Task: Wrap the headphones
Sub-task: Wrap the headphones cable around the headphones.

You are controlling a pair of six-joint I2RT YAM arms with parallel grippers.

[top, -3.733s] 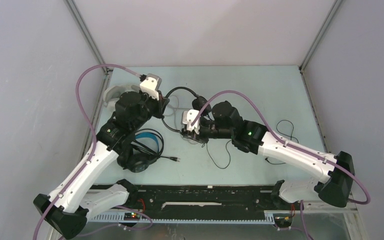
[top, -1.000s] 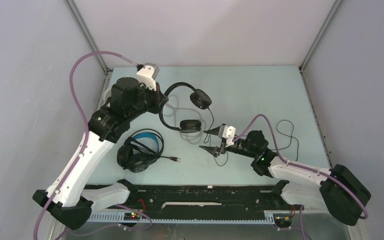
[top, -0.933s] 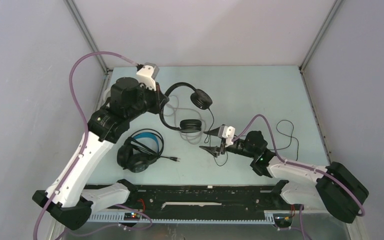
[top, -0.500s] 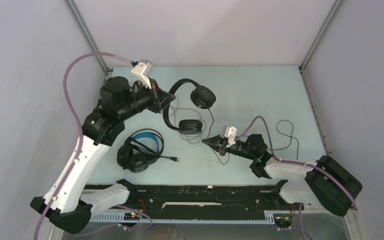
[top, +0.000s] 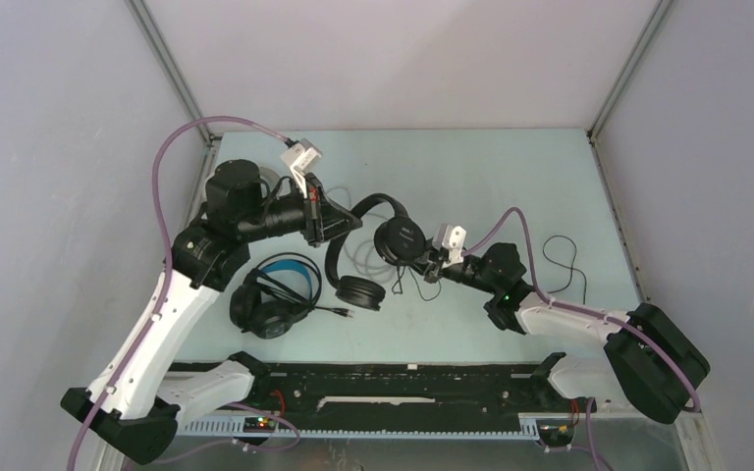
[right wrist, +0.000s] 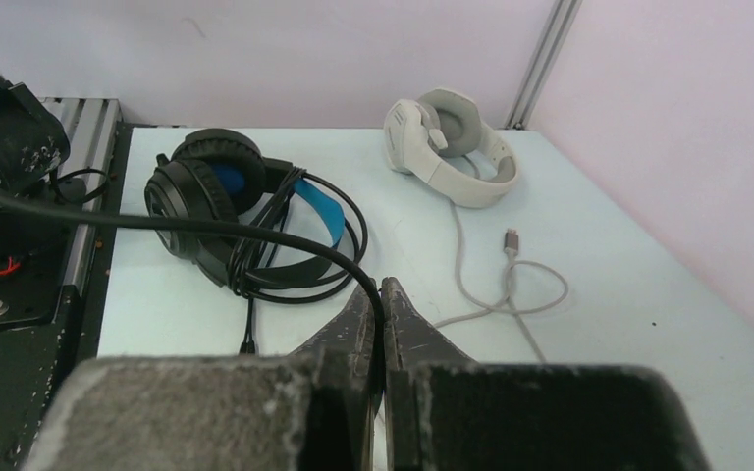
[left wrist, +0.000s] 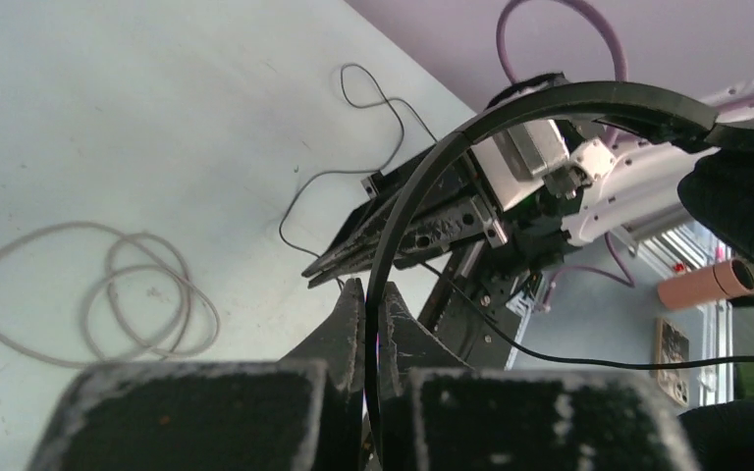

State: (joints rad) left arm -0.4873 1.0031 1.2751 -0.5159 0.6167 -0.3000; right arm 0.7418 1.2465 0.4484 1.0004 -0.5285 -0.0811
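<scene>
My left gripper point(top: 350, 225) is shut on the thin headband point(left wrist: 569, 98) of the small black on-ear headphones point(top: 399, 239), which hang tilted above the table. In the left wrist view the band runs between the closed left gripper point(left wrist: 373, 290). My right gripper point(top: 422, 268) is shut on their thin black cable point(right wrist: 206, 228), which passes between the closed right gripper point(right wrist: 381, 290). The black over-ear headphones with the blue headband point(top: 273, 294) lie at the near left with their cord wound round them. The white over-ear headphones point(right wrist: 452, 147) lie at the far left corner.
The white pair's grey cable point(top: 357, 257) lies in loose loops under the lifted pair. A loose length of thin black cable point(top: 561, 261) lies on the table to the right. The black rail point(top: 373, 378) runs along the near edge, between the arm bases.
The right gripper has shut on the black cable and moved slightly right. The left gripper has carried the small headphones right and nearer, turning them.
</scene>
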